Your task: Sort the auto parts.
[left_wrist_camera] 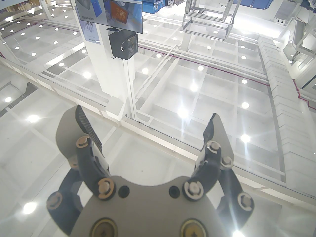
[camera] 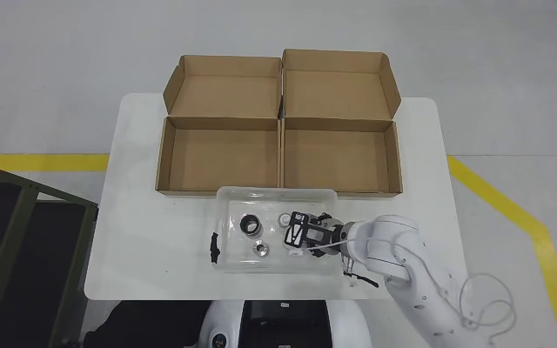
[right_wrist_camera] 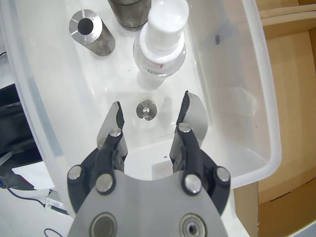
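Observation:
A clear plastic bin [camera: 224, 198] at the table's front holds the parts. In the right wrist view my right gripper [right_wrist_camera: 151, 99] hangs open inside the bin [right_wrist_camera: 246, 114], its fingers on either side of a small round metal part [right_wrist_camera: 146, 111] on the bin floor and above it. Beyond stand a white-capped clear bottle [right_wrist_camera: 163, 50], a steel cylinder with a bored hole [right_wrist_camera: 91, 34] and a larger dark sleeve bearing [right_wrist_camera: 127, 1]. From above, the right gripper [camera: 293, 233] is in the bin's right half, with the bearing [camera: 251, 226], cylinder [camera: 262, 250] and bottle [camera: 284, 219] to its left. My left gripper [left_wrist_camera: 146, 110] is open, holding nothing, facing a ceiling.
Two open cardboard boxes, one at left [camera: 218, 161] and one at right [camera: 335, 161], sit side by side just behind the bin, flaps [camera: 226, 85] raised at the back. A black object [camera: 211, 246] lies against the bin's left end. Bare white table [camera: 130, 217] extends on both sides.

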